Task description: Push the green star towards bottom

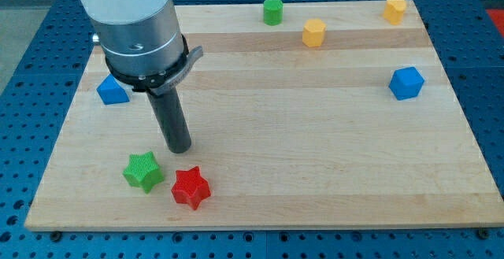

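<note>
Standing just above and a little right of the green star [143, 171], my tip [180, 146], a bare rod holding nothing, is not touching it, so the star, beside the red star [190, 188] near the board's [315, 133] bottom, awaits its push.

Wooden board [315, 133] — on blue perforated table [31, 23].

The green star [143, 171] is a small ridged block lying flat on the wooden board [315, 133], near the corner at the view's bottom left. A red star [190, 188] sits just beside it at about four o'clock, apart or barely touching.
</note>
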Motion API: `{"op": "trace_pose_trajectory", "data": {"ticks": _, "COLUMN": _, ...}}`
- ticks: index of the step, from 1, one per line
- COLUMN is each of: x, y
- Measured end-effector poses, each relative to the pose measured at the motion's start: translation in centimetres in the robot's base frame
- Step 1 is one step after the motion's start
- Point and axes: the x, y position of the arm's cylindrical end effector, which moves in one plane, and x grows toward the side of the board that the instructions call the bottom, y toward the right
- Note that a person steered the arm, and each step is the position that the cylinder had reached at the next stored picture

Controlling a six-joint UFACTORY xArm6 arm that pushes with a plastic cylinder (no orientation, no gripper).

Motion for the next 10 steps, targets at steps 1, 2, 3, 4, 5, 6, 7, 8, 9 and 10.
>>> {"op": "trace_pose_trajectory", "data": {"ticks": 1, "x": 1.0, "y": 0.0}}
{"op": "trace_pose_trajectory", "data": {"ticks": 2, "x": 1.8, "y": 0.1}}
{"op": "trace_pose_trajectory", "data": {"ticks": 3, "x": 2.7, "y": 0.1}}
{"op": "trace_pose_trajectory", "data": {"ticks": 4, "x": 2.8, "y": -0.4}}
{"op": "trace_pose_trajectory", "data": {"ticks": 5, "x": 2.8, "y": -1.8}}
{"op": "trace_pose_trajectory", "data": {"ticks": 6, "x": 3.4, "y": -3.6}}
{"op": "trace_pose_trajectory", "data": {"ticks": 7, "x": 4.1, "y": -4.8}}
{"op": "trace_pose_trajectory", "data": {"ticks": 8, "x": 4.6, "y": -5.5}}
{"op": "trace_pose_trajectory", "data": {"ticks": 9, "x": 4.7, "y": -5.7}}
{"op": "trace_pose_trajectory", "data": {"ticks": 10, "x": 4.7, "y": -5.7}}
